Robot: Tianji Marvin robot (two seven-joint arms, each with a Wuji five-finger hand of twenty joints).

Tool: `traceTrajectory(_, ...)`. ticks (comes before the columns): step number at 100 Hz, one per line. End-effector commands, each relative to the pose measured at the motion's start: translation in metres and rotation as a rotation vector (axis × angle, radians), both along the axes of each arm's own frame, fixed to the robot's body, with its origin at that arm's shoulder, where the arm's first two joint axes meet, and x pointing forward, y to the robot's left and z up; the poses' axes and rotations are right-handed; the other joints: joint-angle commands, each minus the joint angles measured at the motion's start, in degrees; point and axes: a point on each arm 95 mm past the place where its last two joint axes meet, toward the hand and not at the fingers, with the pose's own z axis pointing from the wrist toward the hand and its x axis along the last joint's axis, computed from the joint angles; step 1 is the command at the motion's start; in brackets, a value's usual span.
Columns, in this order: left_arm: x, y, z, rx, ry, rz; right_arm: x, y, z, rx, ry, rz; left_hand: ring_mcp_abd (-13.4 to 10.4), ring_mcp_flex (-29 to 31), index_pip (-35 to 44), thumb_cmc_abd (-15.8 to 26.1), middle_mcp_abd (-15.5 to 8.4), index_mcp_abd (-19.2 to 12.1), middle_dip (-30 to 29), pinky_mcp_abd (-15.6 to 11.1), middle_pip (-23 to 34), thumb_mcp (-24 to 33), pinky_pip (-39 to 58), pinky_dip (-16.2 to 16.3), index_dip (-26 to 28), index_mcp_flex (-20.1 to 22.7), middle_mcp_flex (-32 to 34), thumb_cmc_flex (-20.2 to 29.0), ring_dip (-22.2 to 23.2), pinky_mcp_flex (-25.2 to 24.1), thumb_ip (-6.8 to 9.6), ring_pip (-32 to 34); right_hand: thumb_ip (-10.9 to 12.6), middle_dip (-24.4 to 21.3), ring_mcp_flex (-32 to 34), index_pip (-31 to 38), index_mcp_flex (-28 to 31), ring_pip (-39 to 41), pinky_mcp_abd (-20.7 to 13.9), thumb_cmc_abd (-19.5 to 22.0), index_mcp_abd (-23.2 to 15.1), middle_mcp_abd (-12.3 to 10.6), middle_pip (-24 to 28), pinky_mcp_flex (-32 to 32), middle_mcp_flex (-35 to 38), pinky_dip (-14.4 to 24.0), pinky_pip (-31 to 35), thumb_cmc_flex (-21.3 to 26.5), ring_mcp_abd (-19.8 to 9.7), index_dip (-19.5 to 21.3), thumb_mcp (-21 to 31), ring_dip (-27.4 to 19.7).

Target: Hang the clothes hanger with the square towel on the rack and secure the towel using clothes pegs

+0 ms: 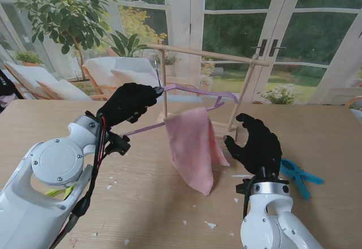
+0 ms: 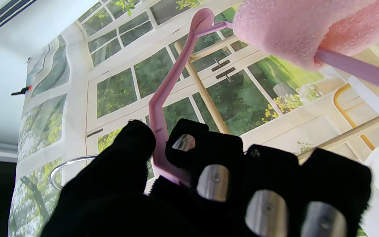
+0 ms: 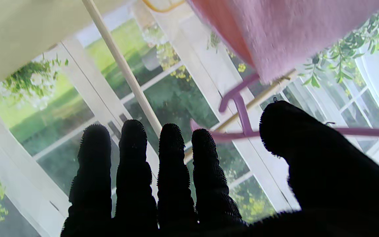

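Up near the light wooden rack [image 1: 206, 55], left hand [image 1: 129, 104] fingers [image 2: 189, 144] clamped on lilac plastic hanger [image 1: 195, 93], carrying pink square towel [image 1: 193, 145] toward the rail; right hand [image 1: 255, 142] spread empty, ready for steadying.

The stand camera looks down from above the shoulders across the table [image 1: 317, 124] toward the windows. Each wrist camera sits close behind its own black fingers [image 2: 209, 154], aimed outward at the glass doors. All three views share the wooden rack [image 1: 206, 54], the purple hanger [image 1: 198, 93] and the pink towel [image 1: 195, 144].
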Motion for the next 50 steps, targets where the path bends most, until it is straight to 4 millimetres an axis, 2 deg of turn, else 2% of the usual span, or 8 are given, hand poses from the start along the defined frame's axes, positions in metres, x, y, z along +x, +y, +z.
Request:
traceTrajectory(1, -0.001, -0.005, -0.006, 0.017, 0.01, -0.029, -0.005, 0.005, 0.008, 0.012, -0.028, 0.02, -0.13, 1.38, 2.69, 1.05, -2.42, 2.32, 1.14, 1.42, 0.97, 4.1, 17.35, 3.41, 2.55, 4.25, 2.06, 0.22, 1.84, 0.74, 1.58, 6.32, 1.81, -0.73, -2.64, -1.04, -1.44, -1.9, 0.55, -0.05, -1.37, -0.71, -1.39, -1.59, -1.68, 27.55, -2.96, -0.97, -1.14, -1.08, -0.33, -1.03)
traceTrajectory(23, -0.003, -0.021, -0.022, 0.067, 0.016, -0.077, -0.004, 0.011, 0.026, -0.027, -0.139, 0.077, -0.22, 1.38, 2.7, 0.9, -2.48, 2.29, 1.15, 1.27, 0.99, 4.3, 17.35, 3.36, 2.62, 4.3, 2.15, 0.0, 1.82, 0.77, 1.57, 6.34, 1.66, -3.08, -9.28, -4.52, -4.48, -10.05, -1.66, -0.78, -2.08, -2.54, -6.42, -5.84, -8.12, 24.03, -17.15, -0.26, -4.12, -2.48, 1.14, -6.24)
traceTrajectory(35, -0.005, -0.028, -0.029, 0.077, 0.014, -0.11, 0.001, 0.017, 0.032, -0.068, -0.155, 0.118, -0.25, 1.38, 2.74, 0.82, -2.53, 2.19, 1.16, 1.26, 1.0, 4.46, 17.35, 3.35, 2.65, 4.4, 2.17, -0.14, 1.81, 0.77, 1.57, 6.35, 1.54, -4.47, -13.22, -6.65, -7.64, -13.76, -4.43, -0.93, -1.75, -3.24, -9.26, -8.52, -12.65, 20.75, -25.69, -0.55, -6.14, -2.94, 1.01, -9.74)
traceTrajectory(50, -0.007, -0.033, -0.035, 0.088, 0.004, -0.155, 0.01, 0.024, 0.033, -0.119, -0.129, 0.16, -0.35, 1.39, 2.77, 0.67, -2.64, 2.09, 1.16, 1.18, 1.03, 4.76, 17.35, 3.32, 2.66, 4.55, 2.25, -0.45, 1.79, 0.8, 1.56, 6.37, 1.3, -5.4, -14.96, -8.41, -9.29, -15.49, -5.94, -1.23, -0.12, -2.84, -10.94, -9.39, -14.96, 18.86, -30.6, -1.54, -6.61, -3.17, 0.22, -11.19)
